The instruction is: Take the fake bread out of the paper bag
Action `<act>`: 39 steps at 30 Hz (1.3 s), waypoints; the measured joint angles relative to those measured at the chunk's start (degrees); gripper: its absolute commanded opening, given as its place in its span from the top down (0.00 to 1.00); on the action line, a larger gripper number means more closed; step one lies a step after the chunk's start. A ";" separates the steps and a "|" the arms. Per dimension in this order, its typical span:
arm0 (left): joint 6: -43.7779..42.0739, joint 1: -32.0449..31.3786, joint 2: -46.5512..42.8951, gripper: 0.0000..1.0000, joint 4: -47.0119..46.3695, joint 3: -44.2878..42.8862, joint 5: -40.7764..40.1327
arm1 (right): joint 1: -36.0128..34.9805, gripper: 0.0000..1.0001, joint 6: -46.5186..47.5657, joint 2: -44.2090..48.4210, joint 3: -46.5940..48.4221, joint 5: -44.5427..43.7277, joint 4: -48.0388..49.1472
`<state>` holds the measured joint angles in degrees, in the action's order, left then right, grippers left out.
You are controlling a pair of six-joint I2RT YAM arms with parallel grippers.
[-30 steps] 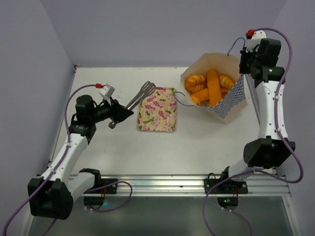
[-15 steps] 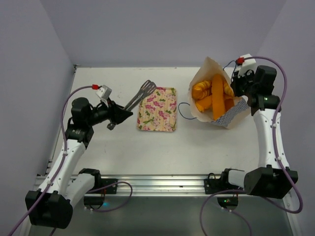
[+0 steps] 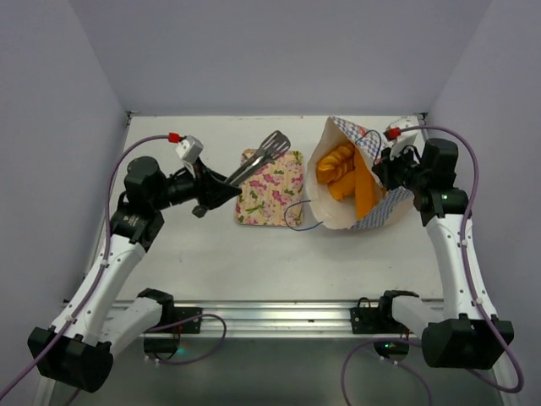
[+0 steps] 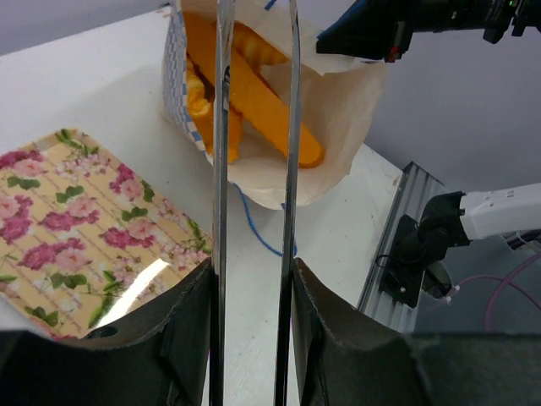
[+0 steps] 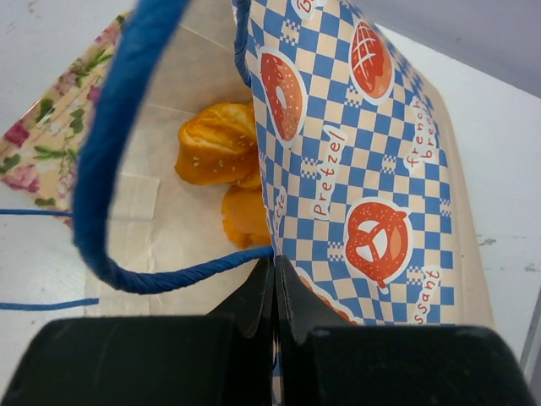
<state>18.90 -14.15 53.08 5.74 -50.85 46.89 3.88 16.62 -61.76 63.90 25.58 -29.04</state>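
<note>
The paper bag [image 3: 338, 211], tilting toward the flowered tray [image 3: 266, 203] with the fake bread [image 3: 342, 165] lying inside, is risking tearing free if the tongs [image 3: 258, 161] the left gripper [image 3: 207, 190] is clamping shove in while the right gripper [image 3: 380, 165] is pinching only its rim.

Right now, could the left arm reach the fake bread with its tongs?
Probably yes: the right gripper holds the paper bag tipped open toward the tongs, fake bread exposed, only the flat tray between.
</note>
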 measured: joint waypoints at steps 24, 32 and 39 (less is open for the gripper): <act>0.44 -30.69 19.32 0.61 8.98 -0.79 -31.06 | -5.11 1.00 -2.49 4.83 -6.36 -3.54 1.16; 4.85 -31.39 23.76 0.58 8.50 -3.34 -33.94 | -5.11 1.00 -3.78 6.45 -9.53 -3.52 2.40; 8.13 -31.43 26.14 0.55 7.04 -4.37 -36.22 | -5.11 1.00 -4.24 7.50 -11.04 -1.97 3.87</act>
<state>27.03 -45.58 79.22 12.78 -55.22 10.68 -1.23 12.38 -54.26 52.86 23.62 -25.17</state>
